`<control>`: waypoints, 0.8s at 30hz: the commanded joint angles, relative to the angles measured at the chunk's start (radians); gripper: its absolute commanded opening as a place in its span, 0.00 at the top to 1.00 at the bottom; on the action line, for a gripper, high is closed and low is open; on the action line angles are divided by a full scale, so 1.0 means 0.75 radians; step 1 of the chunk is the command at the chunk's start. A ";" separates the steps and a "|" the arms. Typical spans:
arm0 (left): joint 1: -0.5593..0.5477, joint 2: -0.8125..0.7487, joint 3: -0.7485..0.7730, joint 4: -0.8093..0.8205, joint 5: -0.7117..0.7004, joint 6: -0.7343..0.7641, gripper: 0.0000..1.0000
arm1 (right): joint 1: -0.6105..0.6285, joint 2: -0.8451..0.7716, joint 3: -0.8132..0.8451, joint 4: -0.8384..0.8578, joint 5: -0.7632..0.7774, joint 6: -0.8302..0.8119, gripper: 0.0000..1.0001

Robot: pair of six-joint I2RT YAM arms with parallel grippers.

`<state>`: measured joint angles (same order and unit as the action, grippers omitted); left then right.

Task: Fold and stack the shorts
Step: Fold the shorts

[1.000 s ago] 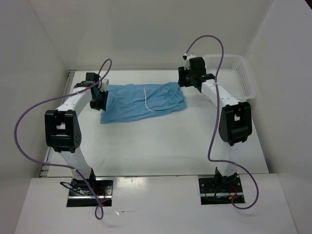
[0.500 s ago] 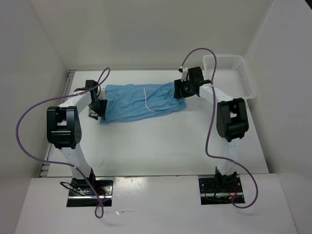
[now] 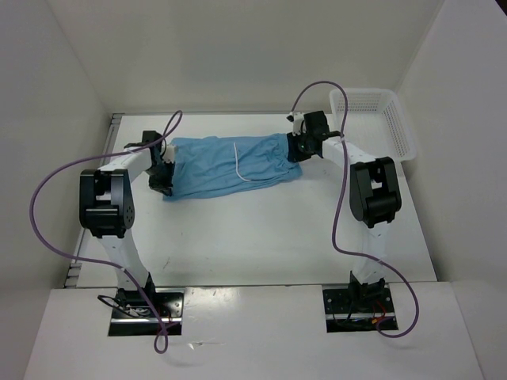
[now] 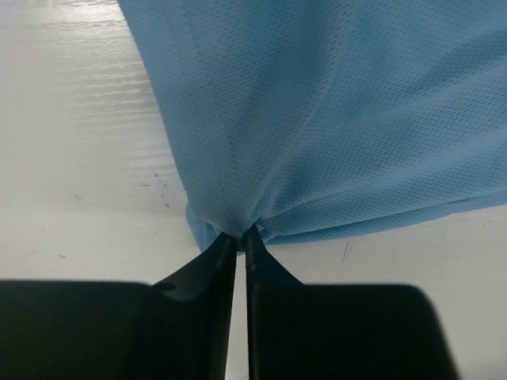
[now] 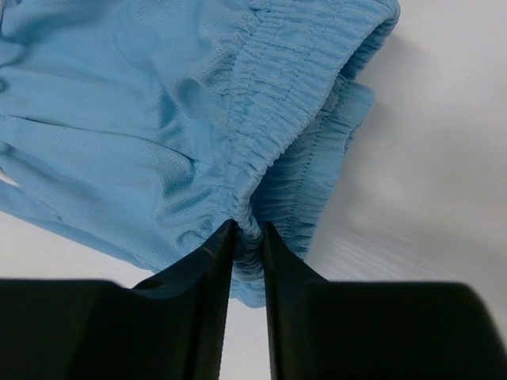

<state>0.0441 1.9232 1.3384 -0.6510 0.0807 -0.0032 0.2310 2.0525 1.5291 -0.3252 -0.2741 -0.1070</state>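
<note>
The light blue shorts lie spread flat at the back middle of the table, with the white drawstring across them. My left gripper is shut on the hem at the left end; in the left wrist view the jaws pinch a fold of the shorts. My right gripper is shut on the gathered elastic waistband at the right end; the right wrist view shows the gripper pinching the waistband.
A white lattice basket stands at the back right corner, just right of my right arm. The white walls enclose the table on three sides. Purple cables loop above both arms.
Both grippers have closed in on the ends of the shorts and shut on the fabric. The right gripper moved down onto the waistband; the left one shifted to the hem.
</note>
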 commanded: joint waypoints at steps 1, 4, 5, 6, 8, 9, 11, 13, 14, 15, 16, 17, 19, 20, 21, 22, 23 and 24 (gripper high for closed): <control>-0.020 0.023 0.042 -0.001 0.044 0.004 0.95 | -0.007 -0.014 0.000 0.008 0.001 -0.053 0.77; -0.020 0.023 0.042 -0.001 0.009 0.004 1.00 | -0.007 -0.027 0.000 -0.004 0.001 -0.070 0.81; -0.020 0.023 0.054 -0.001 -0.003 0.004 1.00 | -0.019 -0.039 0.000 -0.022 0.001 -0.086 0.81; -0.020 0.023 0.054 -0.001 -0.015 0.004 1.00 | -0.020 -0.039 -0.012 -0.022 -0.031 -0.107 0.81; -0.020 0.023 0.068 -0.001 -0.056 0.004 1.00 | -0.032 -0.053 -0.012 -0.065 -0.086 -0.137 0.85; -0.020 0.007 0.069 -0.001 -0.069 0.004 1.00 | -0.044 -0.065 0.016 -0.082 -0.125 -0.150 0.87; -0.020 -0.010 0.099 -0.015 -0.101 0.004 1.00 | -0.056 -0.078 0.049 -0.143 -0.238 -0.170 0.96; -0.020 -0.044 0.130 -0.042 -0.118 0.004 1.00 | -0.071 -0.104 0.106 -0.190 -0.342 -0.207 1.00; -0.020 -0.044 0.146 -0.054 -0.130 0.004 1.00 | -0.071 -0.104 0.123 -0.215 -0.371 -0.219 1.00; -0.008 -0.061 0.177 -0.067 -0.130 0.004 1.00 | -0.083 -0.119 0.137 -0.259 -0.397 -0.246 1.00; -0.008 -0.075 0.189 -0.091 -0.130 0.004 1.00 | -0.095 -0.133 0.156 -0.282 -0.446 -0.264 1.00; 0.005 -0.075 0.189 -0.105 -0.130 0.004 1.00 | -0.095 -0.133 0.156 -0.302 -0.465 -0.283 1.00; 0.019 -0.087 0.201 -0.146 -0.159 0.004 1.00 | -0.130 -0.145 0.168 -0.348 -0.489 -0.326 1.00; 0.019 -0.087 0.201 -0.159 -0.197 0.004 1.00 | -0.130 -0.145 0.168 -0.360 -0.502 -0.326 1.00; 0.019 -0.100 0.201 -0.159 -0.216 0.004 1.00 | -0.144 -0.145 0.184 -0.380 -0.502 -0.358 1.00; 0.019 -0.100 0.218 -0.191 -0.216 0.004 1.00 | -0.144 -0.145 0.184 -0.395 -0.518 -0.373 1.00; 0.033 -0.112 0.244 -0.206 -0.228 0.004 1.00 | -0.159 -0.157 0.199 -0.411 -0.518 -0.385 1.00; 0.045 -0.112 0.263 -0.240 -0.228 0.004 1.00 | -0.159 -0.158 0.217 -0.441 -0.540 -0.401 1.00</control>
<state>0.0559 1.8854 1.4803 -0.7536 -0.0460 -0.0036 0.1299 2.0006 1.6318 -0.5735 -0.6113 -0.3428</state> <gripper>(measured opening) 0.010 0.022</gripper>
